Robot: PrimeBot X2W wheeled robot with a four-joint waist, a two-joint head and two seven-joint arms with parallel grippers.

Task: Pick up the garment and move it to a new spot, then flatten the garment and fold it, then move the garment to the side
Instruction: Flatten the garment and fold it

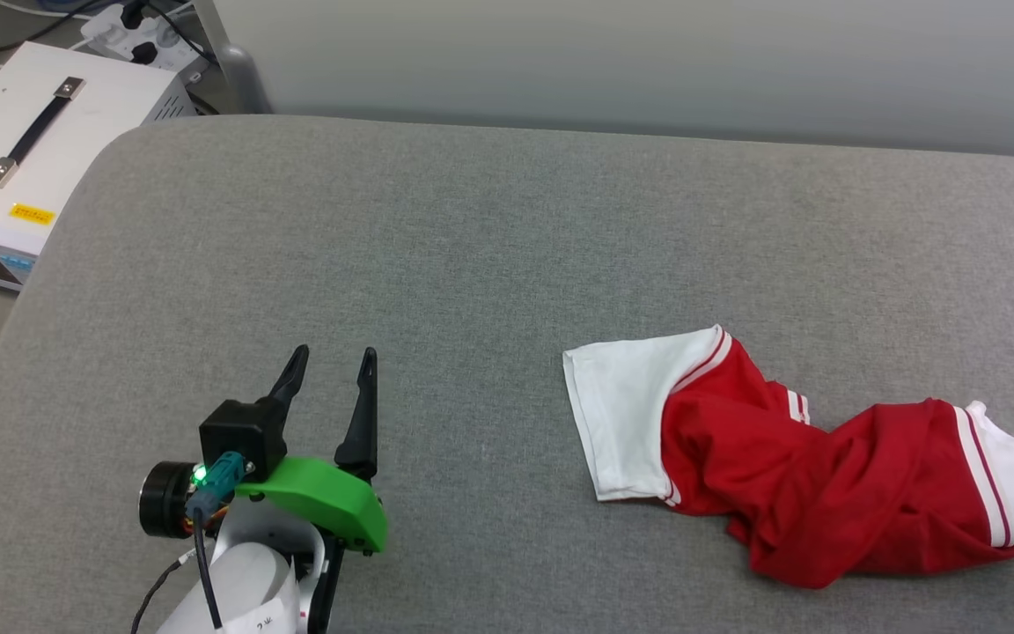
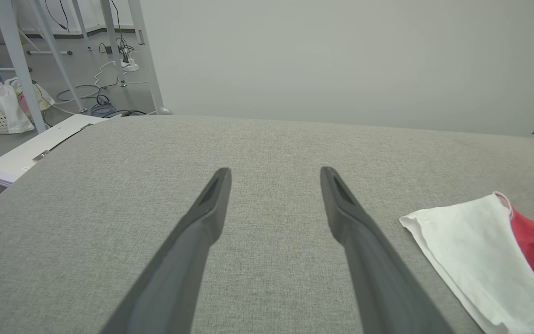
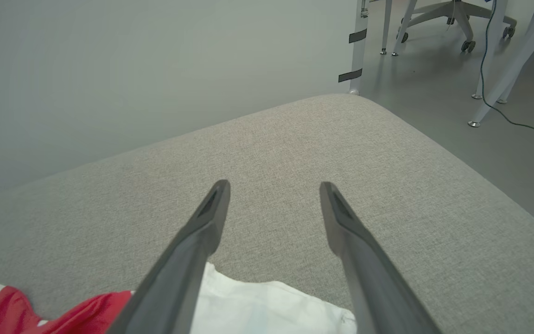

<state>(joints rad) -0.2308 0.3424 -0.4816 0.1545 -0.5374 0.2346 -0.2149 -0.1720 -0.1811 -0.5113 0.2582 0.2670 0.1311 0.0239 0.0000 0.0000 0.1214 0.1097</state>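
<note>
While the shirt (image 1: 789, 475) lies bunched and twisted toward the near edge of the grey padded tabletop (image 1: 472, 246), right of middle, both pincers gape wide and empty: left gripper (image 1: 334, 352) well apart, right gripper (image 3: 274, 185) over its white sleeve (image 3: 267, 301), probably ready to begin flattening.

The grey padded worktop (image 1: 489, 229) is covered in matt, coarse woven cloth. The red-and-white jersey garment (image 1: 789, 458) near its right edge is soft, smooth fabric. The left gripper (image 1: 335, 352) and right gripper (image 3: 274, 183) have matt dark plastic fingers. A smooth, slightly glossy green plastic shell (image 1: 322, 502) sits behind the left one. The white box (image 1: 93, 123) looks smooth and matt, its black strap handle (image 1: 34, 132) fixed by shiny metal ends.
</note>
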